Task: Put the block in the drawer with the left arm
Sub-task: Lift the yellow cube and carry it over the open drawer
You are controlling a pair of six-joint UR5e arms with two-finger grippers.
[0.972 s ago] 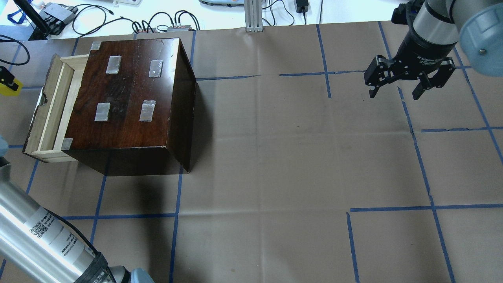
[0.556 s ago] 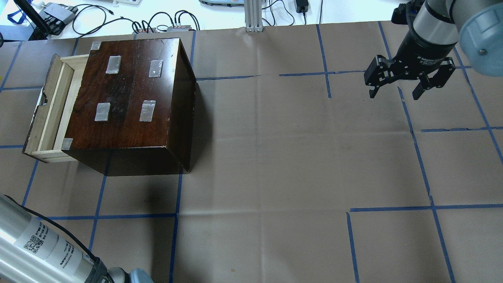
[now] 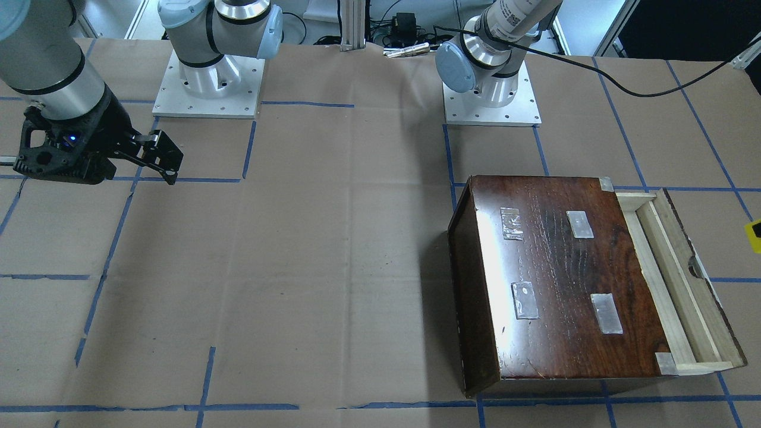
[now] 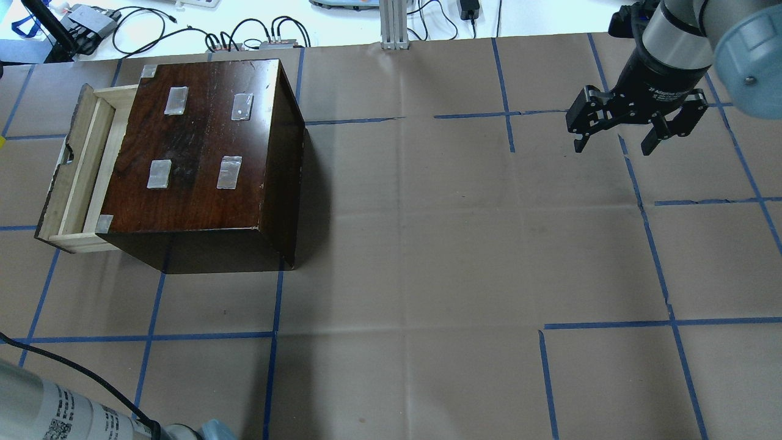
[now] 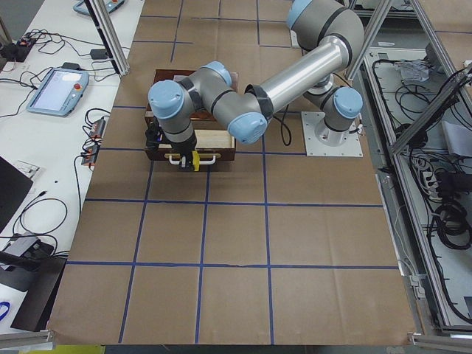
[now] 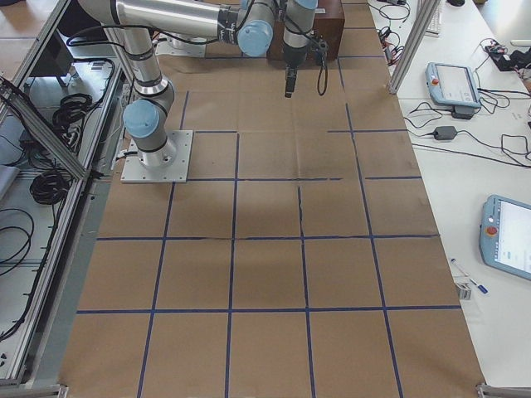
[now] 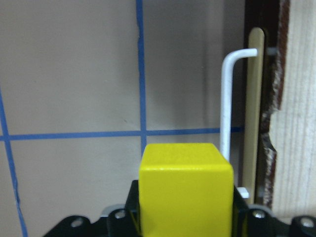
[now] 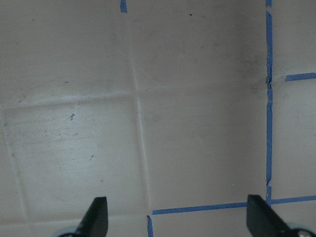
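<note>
The yellow block (image 7: 185, 192) sits between the jaws of my left gripper (image 7: 185, 219), which is shut on it. In the left wrist view the drawer (image 7: 296, 98) front with its white handle (image 7: 226, 98) lies just right of the block. The block is outside the drawer, over the brown paper. In the exterior left view the left gripper (image 5: 184, 153) hangs in front of the drawer with the block (image 5: 195, 161). The drawer (image 4: 79, 165) is pulled open from the dark box (image 4: 201, 146). My right gripper (image 4: 614, 143) is open and empty, far away.
Blue tape lines cross the brown paper table cover (image 4: 427, 244). Cables and small devices (image 4: 244, 36) and an aluminium post (image 4: 394, 24) lie beyond the far edge. The two arm bases (image 3: 208, 77) (image 3: 490, 89) stand at the robot side.
The left arm has shifted toward the bottom edge of the overhead view. The block, seen at the left edge earlier, has left that view. The right arm has not moved.
</note>
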